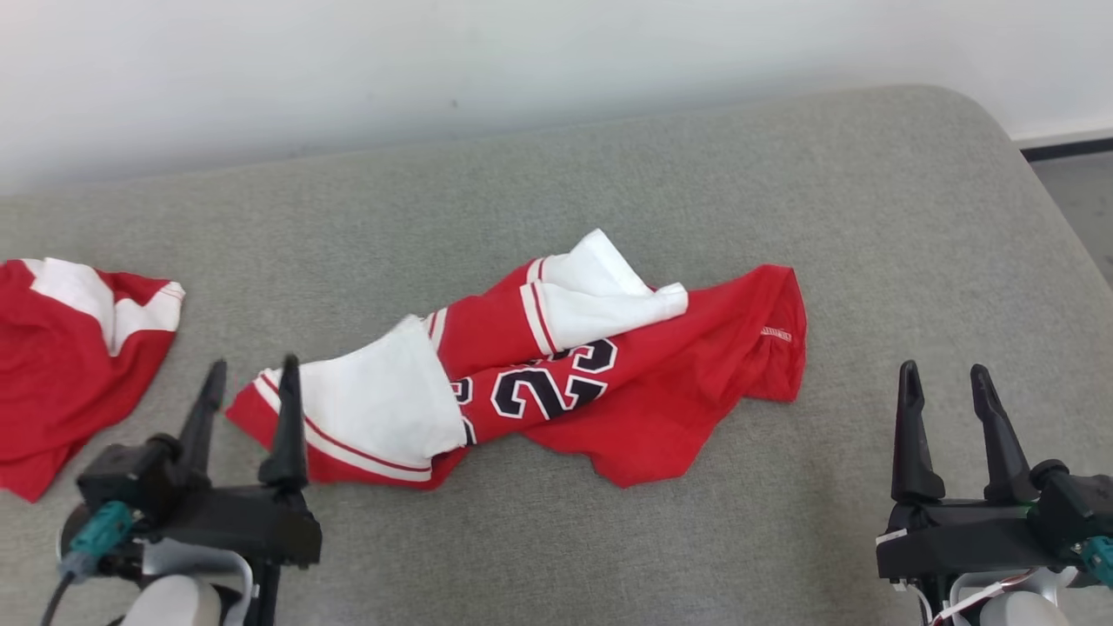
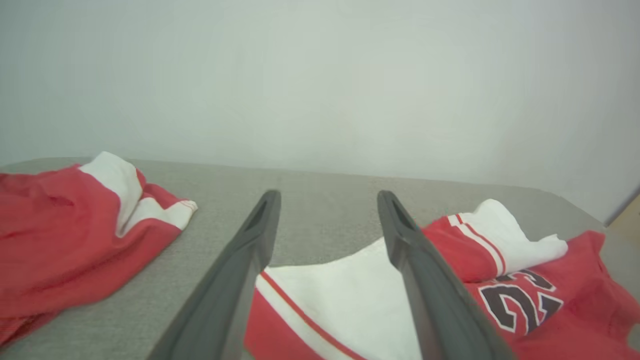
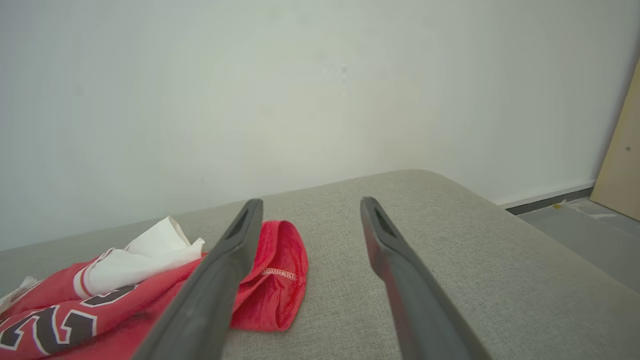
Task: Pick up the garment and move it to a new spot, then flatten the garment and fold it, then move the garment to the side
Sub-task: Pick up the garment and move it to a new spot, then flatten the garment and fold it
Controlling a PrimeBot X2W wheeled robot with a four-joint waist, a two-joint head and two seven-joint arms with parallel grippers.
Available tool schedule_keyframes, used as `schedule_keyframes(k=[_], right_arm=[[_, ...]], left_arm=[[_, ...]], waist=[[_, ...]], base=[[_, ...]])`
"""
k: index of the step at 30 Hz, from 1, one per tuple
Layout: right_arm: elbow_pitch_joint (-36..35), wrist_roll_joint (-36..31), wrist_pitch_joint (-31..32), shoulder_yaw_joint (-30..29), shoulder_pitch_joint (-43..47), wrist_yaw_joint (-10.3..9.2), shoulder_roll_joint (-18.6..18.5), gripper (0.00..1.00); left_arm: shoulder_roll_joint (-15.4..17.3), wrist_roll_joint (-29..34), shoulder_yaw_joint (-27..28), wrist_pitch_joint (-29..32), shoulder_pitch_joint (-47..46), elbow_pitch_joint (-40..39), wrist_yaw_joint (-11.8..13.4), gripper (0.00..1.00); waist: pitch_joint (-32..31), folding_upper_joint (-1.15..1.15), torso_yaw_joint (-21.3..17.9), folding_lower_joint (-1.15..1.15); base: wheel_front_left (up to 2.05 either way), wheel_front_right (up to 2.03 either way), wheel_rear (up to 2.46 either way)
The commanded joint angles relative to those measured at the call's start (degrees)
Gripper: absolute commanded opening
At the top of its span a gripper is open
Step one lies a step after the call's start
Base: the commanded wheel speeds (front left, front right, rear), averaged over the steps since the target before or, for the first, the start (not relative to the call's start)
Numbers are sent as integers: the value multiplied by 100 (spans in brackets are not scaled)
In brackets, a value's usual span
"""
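Red and white jersey fabric, the garment (image 1: 556,374), lies crumpled in the middle of the grey cushion (image 1: 783,217), its "23" partly buried under a white fold. The left gripper (image 1: 252,376) stands spread and empty over the garment's white corner; whether it touches is unclear. The right gripper (image 1: 945,374), fingers apart, sits well apart from it. Another red garment (image 1: 52,374) is cut off at the left edge.

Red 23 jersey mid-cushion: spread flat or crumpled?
Crumpled. The red-and-white fabric jersey with black 23 lies twisted on the grey cushion; white panels folded over the red, digits creased, edges uneven.
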Motion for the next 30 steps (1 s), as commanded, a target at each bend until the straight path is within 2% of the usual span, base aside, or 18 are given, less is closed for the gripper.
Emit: schedule_keyframes(k=[1, 8, 12, 20, 30], right_arm=[[11, -34, -4, 19, 64, -14, -7, 100], [47, -82, -4, 177, 165, -14, -7, 100], [83, -74, -3, 362, 228, -14, -6, 100], [171, -130, -3, 613, 384, -14, -7, 100], [219, -320, 95, 771, 571, -14, -7, 100]], left_arm=[[-32, 92, 82, -28, -1, -88, 26, 100], [-190, 691, 681, -25, 440, -772, -5, 100], [-197, 911, 932, -25, 759, -968, -132, 100], [-259, 1243, 1242, -26, 1391, -1234, -506, 100], [-525, 1652, 1424, -27, 1631, -1143, -691, 100]], waist=[[-129, 0, 124, 0], [-398, 0, 389, 0], [-511, 0, 516, 0], [-667, 0, 691, 0], [-589, 0, 792, 0]], base=[[0, 0, 0], [0, 0, 0], [0, 0, 0], [0, 0, 0], [0, 0, 0]])
